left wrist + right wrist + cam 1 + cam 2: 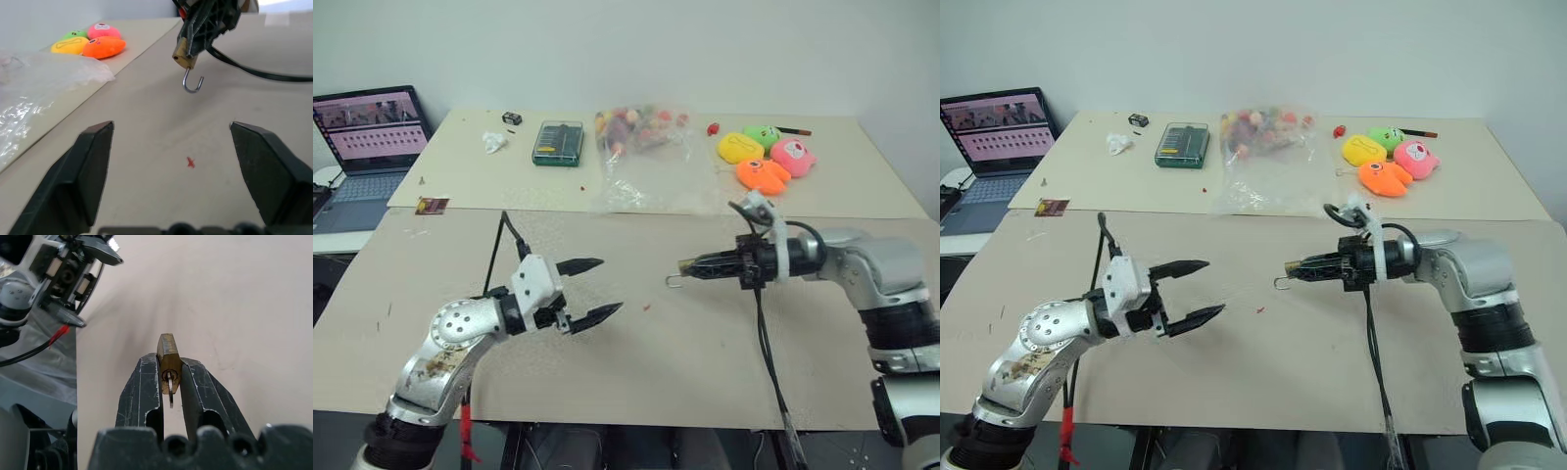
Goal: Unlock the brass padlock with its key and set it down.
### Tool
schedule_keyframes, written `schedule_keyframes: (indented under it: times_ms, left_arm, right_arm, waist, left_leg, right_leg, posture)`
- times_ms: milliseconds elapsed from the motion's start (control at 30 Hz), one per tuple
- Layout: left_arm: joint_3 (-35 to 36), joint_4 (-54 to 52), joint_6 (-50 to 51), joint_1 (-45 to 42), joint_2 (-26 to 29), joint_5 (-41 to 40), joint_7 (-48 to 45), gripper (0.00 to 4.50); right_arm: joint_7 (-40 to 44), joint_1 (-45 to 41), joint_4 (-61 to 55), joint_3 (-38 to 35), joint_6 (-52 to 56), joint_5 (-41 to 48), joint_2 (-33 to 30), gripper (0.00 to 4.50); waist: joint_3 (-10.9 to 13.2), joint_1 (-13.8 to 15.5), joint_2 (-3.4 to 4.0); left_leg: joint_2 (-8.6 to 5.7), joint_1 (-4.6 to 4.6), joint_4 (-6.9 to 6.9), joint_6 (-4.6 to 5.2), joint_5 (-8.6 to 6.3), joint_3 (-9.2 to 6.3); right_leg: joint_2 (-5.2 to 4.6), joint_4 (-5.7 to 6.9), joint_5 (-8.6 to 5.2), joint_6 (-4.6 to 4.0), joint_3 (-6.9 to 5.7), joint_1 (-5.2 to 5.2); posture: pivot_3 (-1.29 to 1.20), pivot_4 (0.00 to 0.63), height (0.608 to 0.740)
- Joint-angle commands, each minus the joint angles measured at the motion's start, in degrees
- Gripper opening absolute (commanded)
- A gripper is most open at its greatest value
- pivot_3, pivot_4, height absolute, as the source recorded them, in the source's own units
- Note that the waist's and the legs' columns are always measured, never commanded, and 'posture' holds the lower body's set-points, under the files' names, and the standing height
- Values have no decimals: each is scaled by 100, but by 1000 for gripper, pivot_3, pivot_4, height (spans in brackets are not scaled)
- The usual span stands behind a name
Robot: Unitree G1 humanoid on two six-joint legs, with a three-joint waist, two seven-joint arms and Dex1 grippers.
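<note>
The right gripper [169,382] is clamping the brass padlock [167,356] between its two black fingers [143,391], squeezing the small gold body from both sides. The key [170,392] is sitting in the keyhole on the padlock's near end, its thin silvery blade sticking back toward the wrist. In the head views this gripper is reaching in from 3 o'clock and holding the padlock up above the table [705,333], clear of the surface. The silvery shackle [191,83] is hanging out of the padlock body as an open hook, one end swung free.

The left gripper [592,291] is standing with its fingers [88,171] spread wide, holding nothing. It is sitting at about 9 o'clock from the padlock, pointing toward it across a bare stretch of table, well apart from it. A tiny red speck [190,162] is lying on the table between the two grippers.

Farther out, at 12 o'clock from the grippers, a clear plastic bag [641,157] of small coloured pieces is lying on the far board. A green case [558,143] is resting at about 11 o'clock and a group of plush toys [766,157] at about 1 o'clock. An open laptop [367,137] is standing off the table's edge at 10 o'clock
</note>
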Motion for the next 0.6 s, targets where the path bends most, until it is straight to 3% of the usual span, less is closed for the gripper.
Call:
schedule_keyframes:
  times_ms: [33,167,400,433,533,600]
  left_arm:
    - [146,-104,-350,-5,13,174,-1,4429]
    - [0,-283,-352,147,-118,301,127,4429]
    - [-115,-578,-201,415,-345,480,447,4429]
    - [-109,-604,-179,439,-355,481,469,4500]
    - [-116,-647,-146,450,-396,491,542,4500]
    - [-129,-665,-130,447,-427,485,585,4500]
  right_arm:
    - [144,-167,219,425,102,-229,75,218]
    - [275,-429,750,972,-23,-617,326,218]
    - [609,-811,1888,1315,-179,-1077,768,218]
    - [682,-846,2000,1286,-210,-1107,771,965]
    - [821,-915,2341,1220,-381,-1258,749,1745]
    - [887,-964,2711,1169,-611,-1447,630,2554]
  waist:
    - [0,15,0]
    - [0,7,0]
    - [0,-36,0]
    - [0,-39,0]
    - [0,-37,0]
    - [0,-37,0]
  left_leg:
    - [0,0,-1,0,0,0]
    - [-5,-4,2,5,-3,0]
    - [-4,-3,1,2,-1,1]
    - [-4,-3,1,2,-1,1]
    - [-6,-3,1,2,-1,1]
    - [-6,-2,2,2,-1,1]
  right_leg:
    - [0,2,0,0,-1,-1]
    - [-1,2,1,2,-2,-3]
    - [0,5,1,2,-1,-6]
    - [0,6,1,2,-1,-6]
    - [0,6,1,2,-1,-6]
    - [0,6,1,2,-1,-5]
  posture:
    - [0,150,740]
    - [0,150,740]
    - [0,150,740]
    - [0,150,740]
    - [0,150,740]
    - [0,150,740]
